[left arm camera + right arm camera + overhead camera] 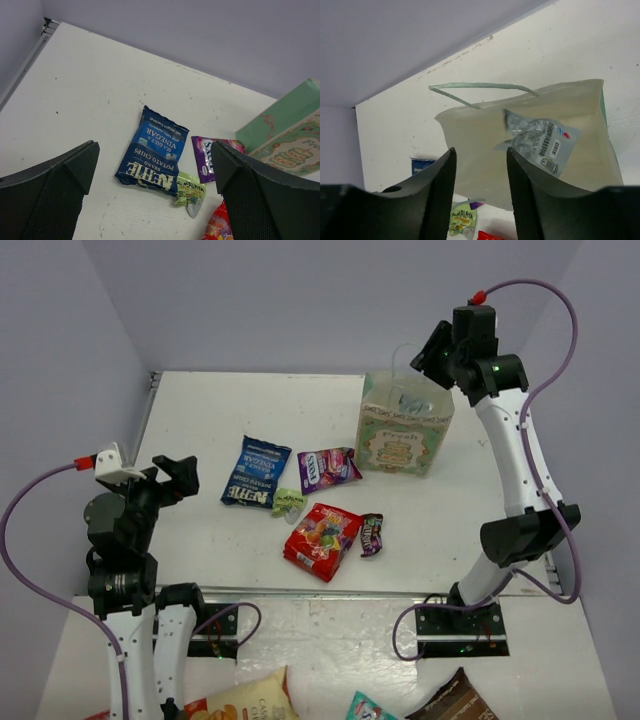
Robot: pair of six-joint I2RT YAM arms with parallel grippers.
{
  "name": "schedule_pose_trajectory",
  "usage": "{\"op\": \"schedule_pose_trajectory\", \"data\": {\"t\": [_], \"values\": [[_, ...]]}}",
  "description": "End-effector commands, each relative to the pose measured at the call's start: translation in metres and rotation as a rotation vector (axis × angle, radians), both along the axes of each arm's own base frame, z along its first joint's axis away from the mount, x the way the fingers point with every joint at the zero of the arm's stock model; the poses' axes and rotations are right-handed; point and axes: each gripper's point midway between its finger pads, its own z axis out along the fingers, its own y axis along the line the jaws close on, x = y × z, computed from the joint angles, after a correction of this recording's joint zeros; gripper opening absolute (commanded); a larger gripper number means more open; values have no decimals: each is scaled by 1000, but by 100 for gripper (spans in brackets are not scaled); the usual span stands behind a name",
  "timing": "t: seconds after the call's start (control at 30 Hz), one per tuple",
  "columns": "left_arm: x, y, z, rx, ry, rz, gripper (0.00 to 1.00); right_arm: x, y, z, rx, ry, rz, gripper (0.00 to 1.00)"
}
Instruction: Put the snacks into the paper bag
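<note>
Top: bag [405, 440] far right on table [200, 410]; 5 still out: blue chips [256, 472], purple pack [328, 468], green pkt [289, 502], red bag [322, 540], brown pkt [371, 534] | L wrist: L tool [155, 150] wide open, empty | R wrist: R tool [481, 152] part open, empty, above bag; foil pkt [540, 142] inside, so 1 of 6 done

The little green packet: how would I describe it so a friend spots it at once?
From the tall paper bag at the far right of the table, look left to the blue chip bag. The green packet lies at its near right corner, just beyond the red candy bag. It is tiny and the only pale green packet there.
</note>
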Motion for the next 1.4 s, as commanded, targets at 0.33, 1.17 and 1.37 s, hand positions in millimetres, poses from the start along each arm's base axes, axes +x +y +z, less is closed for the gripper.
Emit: {"op": "schedule_pose_trajectory", "data": {"t": [0.33, 1.17, 1.37], "values": [[20, -32, -12, 39, 26, -222, 100, -40, -8, 26, 21, -87, 30, 79], [125, -39, -151, -238, 511, -293, 98, -241, -7, -67, 147, -127, 224, 97], [148, -32, -193, -232, 599, -239, 96, -254, -7, -67, 135, -131, 250, 97]]}}
